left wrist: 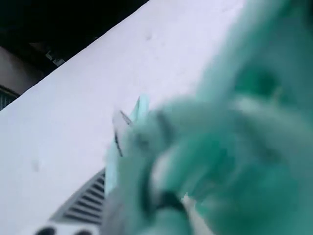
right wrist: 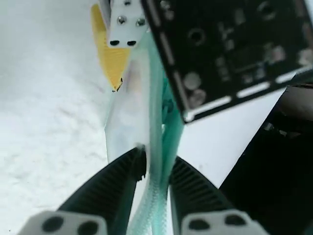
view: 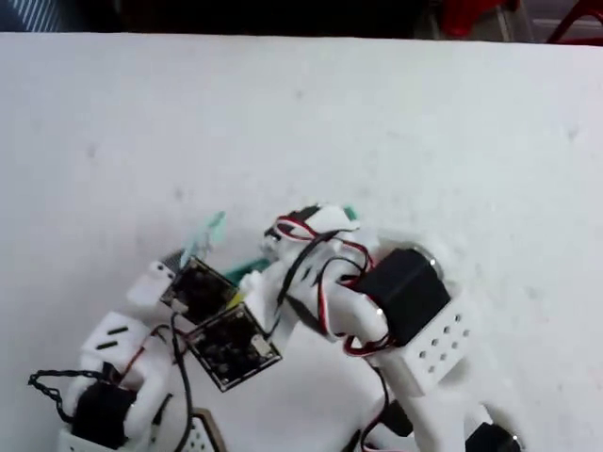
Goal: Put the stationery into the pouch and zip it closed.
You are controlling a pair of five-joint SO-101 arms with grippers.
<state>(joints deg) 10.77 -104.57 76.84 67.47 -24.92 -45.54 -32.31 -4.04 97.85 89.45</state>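
Note:
The mint-green pouch [view: 205, 234] is held up between the two arms, close to the table's front. Most of it is hidden under them, with a corner poking out past my left gripper [view: 188, 256]. In the left wrist view the pouch [left wrist: 234, 122] lies blurred right against the camera, over a ribbed grey finger [left wrist: 83, 205]. My right gripper [right wrist: 156, 166] is shut, its black fingers pinching a thin green strip along the pouch's edge [right wrist: 159, 122]. In the high view the right gripper [view: 303, 224] is just right of the left one. No loose stationery shows.
The white table [view: 377, 113] stretches bare to its far edge, with a dark room behind. The left arm's black camera board [view: 226, 339] and yellow finger [right wrist: 112, 58] crowd close to the right gripper. Loose red, black and white wires [view: 325, 273] hang over the right arm.

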